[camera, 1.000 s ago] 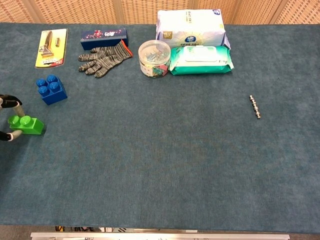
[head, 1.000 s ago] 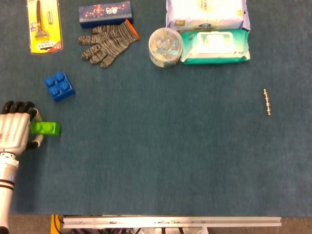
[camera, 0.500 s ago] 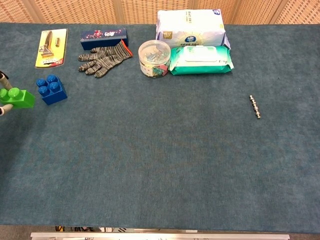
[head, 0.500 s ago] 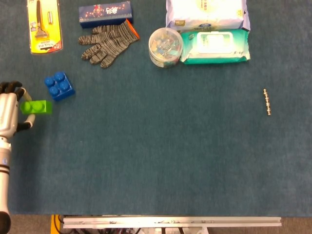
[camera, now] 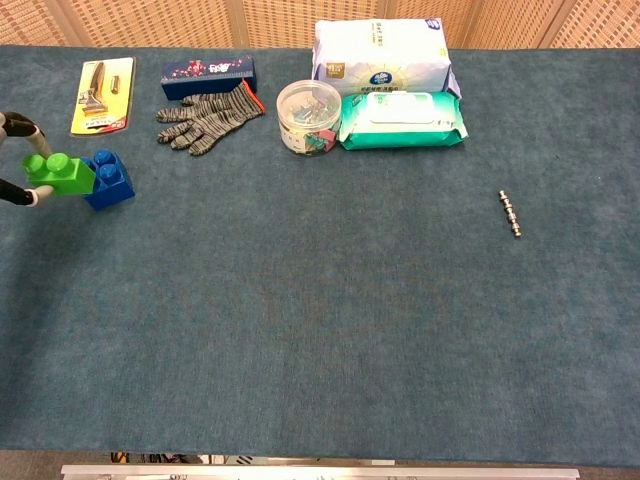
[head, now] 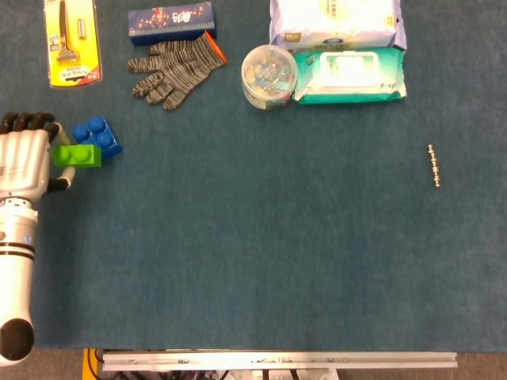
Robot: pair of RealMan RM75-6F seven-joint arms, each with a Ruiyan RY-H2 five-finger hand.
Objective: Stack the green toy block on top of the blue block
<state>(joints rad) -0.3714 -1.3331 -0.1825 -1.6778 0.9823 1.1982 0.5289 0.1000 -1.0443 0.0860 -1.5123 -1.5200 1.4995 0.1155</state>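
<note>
**Green block held at the blue block's near-left edge**

Fingers [head: 49, 141] of left hand [head: 22, 165] closed around green block [head: 77, 155], gripping its left end. Hand mostly cut off by the frame edge in chest view, only fingertips [camera: 14, 122] showing. Overlapping blue block [head: 101, 136] on its left side; resting on it or hovering above, hard to tell. Glove [head: 176, 66] and yellow card pack [head: 71, 41] well apart behind. Wide bare tabletop [head: 261, 237] to the right. Right hand outside both views.
</note>
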